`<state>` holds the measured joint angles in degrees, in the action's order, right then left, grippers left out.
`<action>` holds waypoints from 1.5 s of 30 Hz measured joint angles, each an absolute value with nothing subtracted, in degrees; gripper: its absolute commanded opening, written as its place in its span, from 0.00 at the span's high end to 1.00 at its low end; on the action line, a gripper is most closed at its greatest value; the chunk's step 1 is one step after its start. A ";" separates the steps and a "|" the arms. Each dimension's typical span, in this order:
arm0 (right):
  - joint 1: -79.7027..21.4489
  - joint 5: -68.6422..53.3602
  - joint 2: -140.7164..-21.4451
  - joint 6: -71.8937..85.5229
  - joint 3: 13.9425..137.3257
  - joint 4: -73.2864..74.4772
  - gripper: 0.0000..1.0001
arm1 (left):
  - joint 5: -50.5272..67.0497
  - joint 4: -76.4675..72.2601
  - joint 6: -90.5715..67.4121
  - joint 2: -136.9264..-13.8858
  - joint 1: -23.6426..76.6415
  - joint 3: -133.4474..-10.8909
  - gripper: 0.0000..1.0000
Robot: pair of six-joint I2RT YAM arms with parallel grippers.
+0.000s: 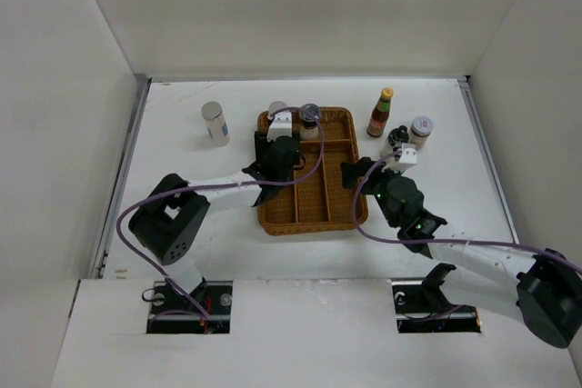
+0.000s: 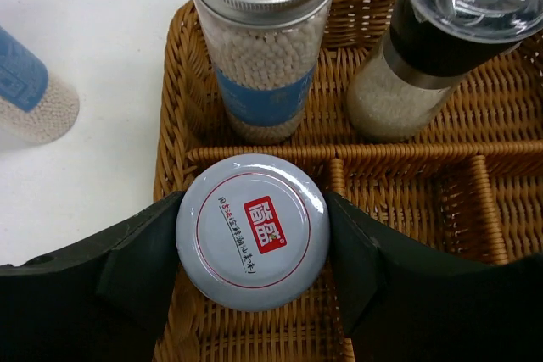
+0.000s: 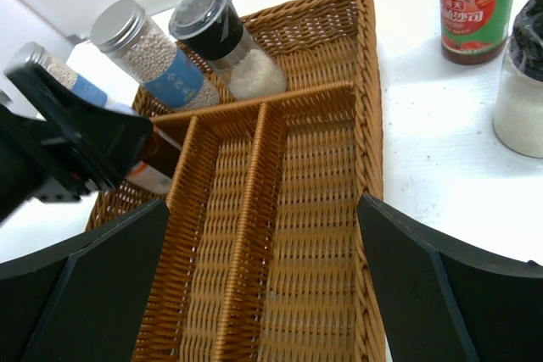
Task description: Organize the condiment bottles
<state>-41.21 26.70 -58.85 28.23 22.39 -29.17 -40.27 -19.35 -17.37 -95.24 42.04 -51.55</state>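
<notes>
Firmly, the left gripper point(image 1: 275, 159) is closed on a pale-lidded jar point(image 2: 253, 231), with one finger on each side of its lid. The jar is at the far end of the left long compartment of the wicker tray point(image 1: 318, 199). The left arm reaches diagonally to the tray's left edge. In the tray's far compartment stand a silver-capped jar point(image 2: 263, 48) and a dark-topped shaker point(image 2: 441, 48). The right gripper point(image 3: 263, 290) is spread wide, holds nothing, and hangs over the tray's right side. On the worktop, another silver-capped jar point(image 1: 215, 123) stands left of the tray, and the sauce bottle point(image 1: 380, 114) stands right of it.
</notes>
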 measured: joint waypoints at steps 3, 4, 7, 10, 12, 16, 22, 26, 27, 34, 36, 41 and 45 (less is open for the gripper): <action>-40.88 26.65 -58.87 28.38 22.39 -29.17 0.00 | -40.21 -19.97 -18.11 -96.84 42.06 -51.53 0.53; -40.86 26.61 -58.87 28.45 22.39 -29.17 0.00 | -40.21 -20.36 -18.50 -97.23 42.06 -51.51 0.46; -40.86 26.57 -58.96 28.53 22.39 -29.17 0.00 | -40.25 -21.93 -19.49 -97.95 42.06 -51.05 0.30; -40.82 26.55 -58.96 28.58 22.39 -29.19 0.00 | -40.36 -23.73 -19.94 -96.60 42.04 -50.22 0.22; -40.82 26.52 -58.96 28.58 22.39 -29.17 0.00 | -40.36 -23.77 -19.90 -94.00 42.04 -49.84 0.16; -40.82 26.52 -58.96 28.75 22.39 -29.17 0.00 | -40.40 -23.05 -19.90 -84.07 41.43 -48.36 0.14; -40.80 26.52 -59.27 28.77 22.39 -29.21 0.00 | -40.93 -19.88 -20.45 -73.36 31.70 -48.29 0.11; -40.82 26.55 -61.04 28.73 22.39 -29.19 0.00 | -40.71 -15.14 -21.04 -77.73 22.74 -51.13 0.10; -40.82 26.52 -61.52 28.73 22.39 -29.19 0.00 | -40.23 -13.96 -21.06 -79.92 21.12 -52.53 0.10; -41.12 26.50 -62.83 28.71 22.39 -29.17 0.00 | -35.31 -9.32 -20.95 -95.04 15.31 -62.83 0.11; -41.54 26.33 -62.83 28.71 22.41 -29.19 0.00 | -34.20 -8.73 -20.91 -97.91 14.26 -64.90 0.13; -42.04 25.85 -63.22 28.51 22.44 -29.15 0.00 | -32.75 -8.32 -20.56 -102.13 12.43 -67.79 0.47; -42.04 25.85 -62.96 28.34 22.46 -29.15 0.00 | -32.45 -8.40 -20.14 -101.73 12.43 -67.02 0.64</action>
